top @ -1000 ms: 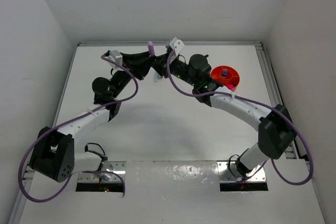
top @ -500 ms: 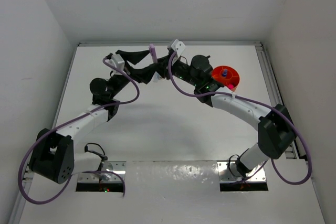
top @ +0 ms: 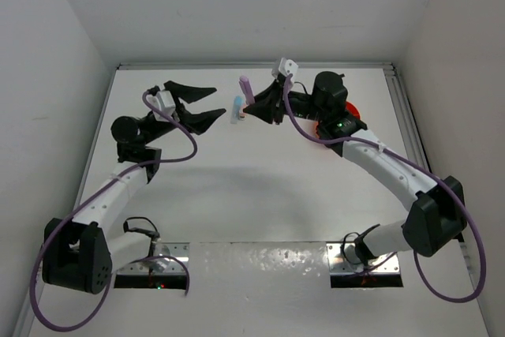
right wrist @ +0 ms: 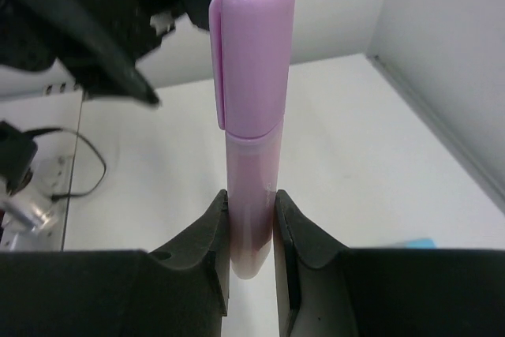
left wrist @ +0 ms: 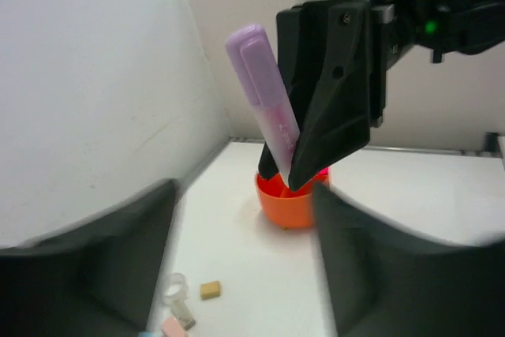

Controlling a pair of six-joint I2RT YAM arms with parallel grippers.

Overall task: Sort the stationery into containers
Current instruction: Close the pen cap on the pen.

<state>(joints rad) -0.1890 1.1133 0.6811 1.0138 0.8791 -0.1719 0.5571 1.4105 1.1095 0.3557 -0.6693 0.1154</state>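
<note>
A lilac highlighter (right wrist: 252, 116) stands upright between the fingers of my right gripper (right wrist: 251, 234), which is shut on its lower end. From above, this highlighter (top: 245, 84) is in the air at the back middle, with the right gripper (top: 254, 108) under it. My left gripper (top: 218, 100) hangs open just left of it, touching nothing. The orange tub (left wrist: 288, 203) stands behind the held highlighter (left wrist: 264, 92); from above only a sliver of the tub (top: 352, 110) shows past the right arm. A tan block (left wrist: 209, 290), clear ring (left wrist: 173, 284) and pink piece (left wrist: 175, 327) lie on the table.
A pastel blue piece (top: 237, 106) lies on the table below the highlighter. White walls close in the back and both sides. Purple cables loop along both arms. A metal rail (top: 402, 108) runs down the table's right side.
My left gripper has opened, let go of the lilac highlighter and drawn back to the left. The right gripper has carried the highlighter a little to the right.
</note>
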